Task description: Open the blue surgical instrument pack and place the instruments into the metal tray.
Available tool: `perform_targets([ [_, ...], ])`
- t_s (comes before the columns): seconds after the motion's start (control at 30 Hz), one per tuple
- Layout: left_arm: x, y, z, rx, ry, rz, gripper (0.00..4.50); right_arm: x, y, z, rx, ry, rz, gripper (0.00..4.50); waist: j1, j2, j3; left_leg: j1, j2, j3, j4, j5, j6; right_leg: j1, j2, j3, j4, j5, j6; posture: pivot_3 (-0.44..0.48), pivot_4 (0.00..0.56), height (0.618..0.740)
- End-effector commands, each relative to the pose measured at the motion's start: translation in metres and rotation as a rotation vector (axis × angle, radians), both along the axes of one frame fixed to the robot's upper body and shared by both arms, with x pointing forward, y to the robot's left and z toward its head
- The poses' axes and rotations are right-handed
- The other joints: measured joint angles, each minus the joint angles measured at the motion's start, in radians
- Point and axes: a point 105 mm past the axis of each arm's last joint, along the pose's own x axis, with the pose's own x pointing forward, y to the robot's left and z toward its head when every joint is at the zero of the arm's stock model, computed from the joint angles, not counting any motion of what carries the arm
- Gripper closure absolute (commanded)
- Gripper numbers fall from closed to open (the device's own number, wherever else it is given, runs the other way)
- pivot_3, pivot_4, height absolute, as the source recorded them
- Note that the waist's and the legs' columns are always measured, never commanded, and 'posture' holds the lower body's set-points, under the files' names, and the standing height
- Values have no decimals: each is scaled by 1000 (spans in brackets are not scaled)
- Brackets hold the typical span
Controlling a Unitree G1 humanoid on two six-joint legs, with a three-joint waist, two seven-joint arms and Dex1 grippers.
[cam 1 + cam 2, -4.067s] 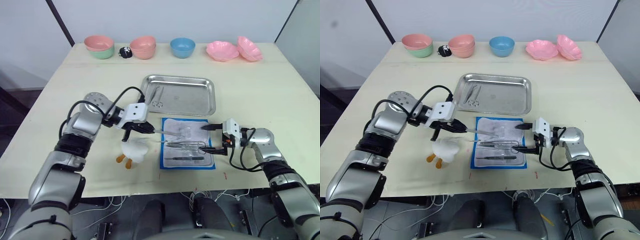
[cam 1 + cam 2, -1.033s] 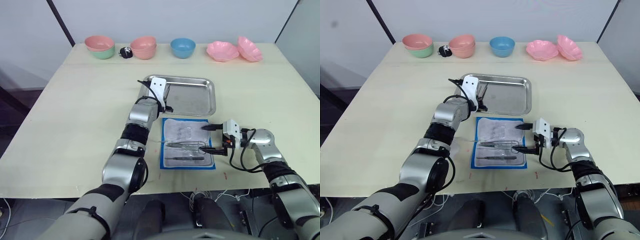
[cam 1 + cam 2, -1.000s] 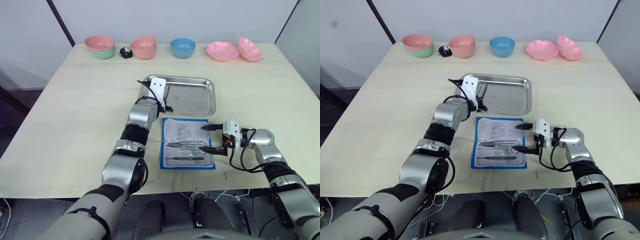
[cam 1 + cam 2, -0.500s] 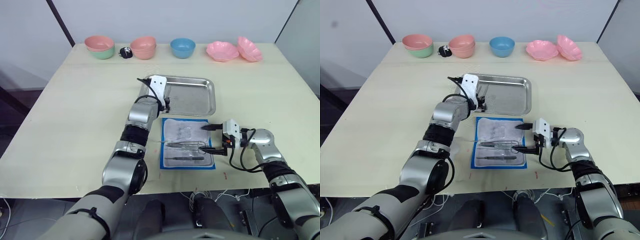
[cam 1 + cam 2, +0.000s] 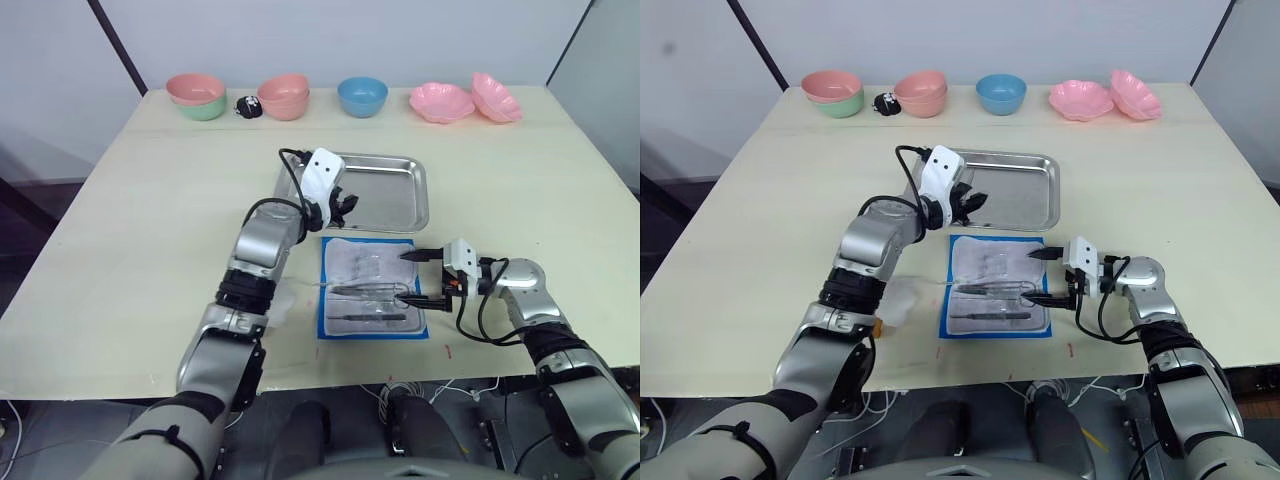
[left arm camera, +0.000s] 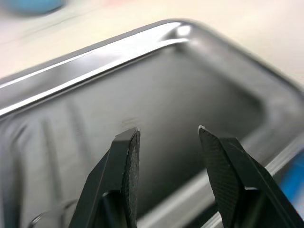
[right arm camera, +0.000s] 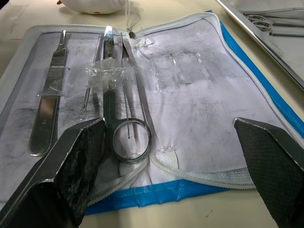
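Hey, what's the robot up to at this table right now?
It is moving surgical tools from the opened blue pack into the metal tray. The left gripper hangs open over the tray, holding nothing. The right gripper sits open at the pack's edge, where several instruments remain.

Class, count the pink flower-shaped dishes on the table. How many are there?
2. Both sit in the back row, on the robot's right of the blue bowl: one pink flower-shaped dish nearer that bowl, the other further right. None seems hidden.
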Motion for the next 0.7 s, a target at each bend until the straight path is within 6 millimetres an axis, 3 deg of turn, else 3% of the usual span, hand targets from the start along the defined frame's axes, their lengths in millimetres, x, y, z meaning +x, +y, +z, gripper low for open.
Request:
perform_targets([
  [0.03,-25,-8,19,-7,-100,-223,2392,-20,-3,-47,-137,146,16,0,0,0,0,0,0,0,0,0,0,0,0,0,0,0,0,0,150,740],
  [0.27,-66,31,20,41,-105,-543,2392,-21,-6,-47,-137,146,11,0,1,0,0,1,1,0,0,0,0,0,0,1,0,0,-2,0,150,740],
  [0.4,-72,56,26,75,-111,-606,2392,-22,-6,-48,-136,147,10,0,4,-1,0,0,1,0,-1,0,1,0,0,0,0,-1,-3,0,150,740],
  [0.43,-75,63,27,98,-116,-634,1975,-22,-6,-48,-135,147,10,0,4,-1,0,1,1,0,-1,0,1,0,0,0,0,-1,-3,0,150,740],
  [0.5,-81,74,29,140,-125,-684,1687,-22,-6,-47,-134,148,11,0,2,-1,0,1,1,0,-1,0,1,0,0,0,0,-1,-3,0,150,740],
  [0.53,-83,80,29,157,-122,-707,1090,-22,-6,-47,-134,148,11,0,2,-1,0,1,1,0,-1,0,1,0,0,0,0,-1,-3,0,150,740],
  [0.57,-85,85,30,171,-117,-732,835,-22,-6,-47,-134,148,11,0,3,-1,0,1,1,0,-1,0,1,0,0,0,0,-1,-4,0,150,740],
  [0.67,-89,96,36,206,-110,-784,115,-22,-6,-47,-133,148,12,0,3,-1,0,0,1,0,-1,0,1,0,0,0,0,-1,-4,0,150,740],
  [0.7,-90,99,39,209,-108,-792,115,-22,-6,-47,-133,148,12,0,3,-2,0,0,1,0,-1,0,1,0,0,-1,0,-1,-4,0,150,740],
])
